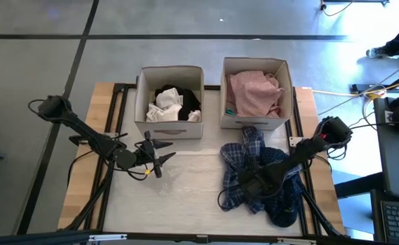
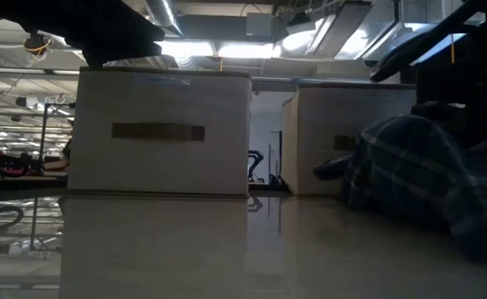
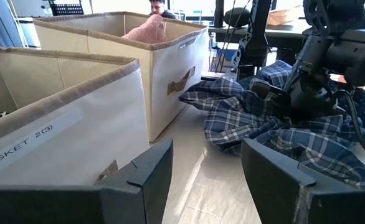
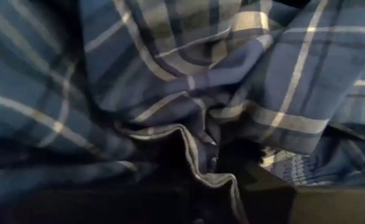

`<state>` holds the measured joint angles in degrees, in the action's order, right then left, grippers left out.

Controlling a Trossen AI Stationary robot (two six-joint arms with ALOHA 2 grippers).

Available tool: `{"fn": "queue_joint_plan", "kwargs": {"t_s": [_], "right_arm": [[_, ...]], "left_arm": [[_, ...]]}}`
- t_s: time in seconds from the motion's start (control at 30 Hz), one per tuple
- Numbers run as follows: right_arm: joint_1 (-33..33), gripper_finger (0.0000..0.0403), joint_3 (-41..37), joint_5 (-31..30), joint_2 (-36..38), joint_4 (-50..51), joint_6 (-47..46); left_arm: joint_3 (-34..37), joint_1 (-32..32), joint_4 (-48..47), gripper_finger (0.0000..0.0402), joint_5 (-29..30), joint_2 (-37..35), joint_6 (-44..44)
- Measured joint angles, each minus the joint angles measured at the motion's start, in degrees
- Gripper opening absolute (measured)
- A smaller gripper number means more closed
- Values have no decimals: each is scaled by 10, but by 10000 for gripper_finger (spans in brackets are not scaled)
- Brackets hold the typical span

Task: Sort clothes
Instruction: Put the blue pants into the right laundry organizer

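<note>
A blue plaid garment lies crumpled on the table's right half, in front of the right box; it also shows in the low view. A dark navy patterned garment lies under its near right part. My right gripper is down in the plaid cloth and shut on it. My left gripper is open and empty above the table's left middle, its fingers pointing toward the plaid garment. A pale pink garment lies in the right box. Black and white pieces lie in the left box. My right gripper pinches a raised fold of the plaid cloth between its two fingers, coming from above and slanting down. How many layers are in the fold cannot be told. The garment lies slack on the table around the fingers.
Two beige fabric boxes stand side by side at the table's far edge, the left one and the right one. Bare tabletop lies between the two grippers. A person's legs show on the floor beyond the table's far right.
</note>
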<state>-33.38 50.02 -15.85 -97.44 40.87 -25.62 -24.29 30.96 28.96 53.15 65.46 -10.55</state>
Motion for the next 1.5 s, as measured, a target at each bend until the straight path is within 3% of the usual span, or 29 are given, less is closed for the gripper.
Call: {"fn": "queue_joint_plan", "kwargs": {"t_s": [0.23, 0.63, 0.97, 1.27, 1.5], "right_arm": [[1, 17, 53, -25, 8, 56, 4], [1, 17, 68, -96, 146, 71, 5], [1, 18, 97, -196, 249, 74, 16], [1, 18, 205, -293, 264, 92, 95], [0, 18, 286, -402, 264, 91, 173]], "left_arm": [[0, 0, 0, 180, 0, 0, 0], [0, 0, 0, 180, 0, 0, -1], [0, 0, 0, 180, 0, 0, 0], [0, 0, 0, 180, 0, 0, 0], [0, 0, 0, 180, 0, 0, 0]]}}
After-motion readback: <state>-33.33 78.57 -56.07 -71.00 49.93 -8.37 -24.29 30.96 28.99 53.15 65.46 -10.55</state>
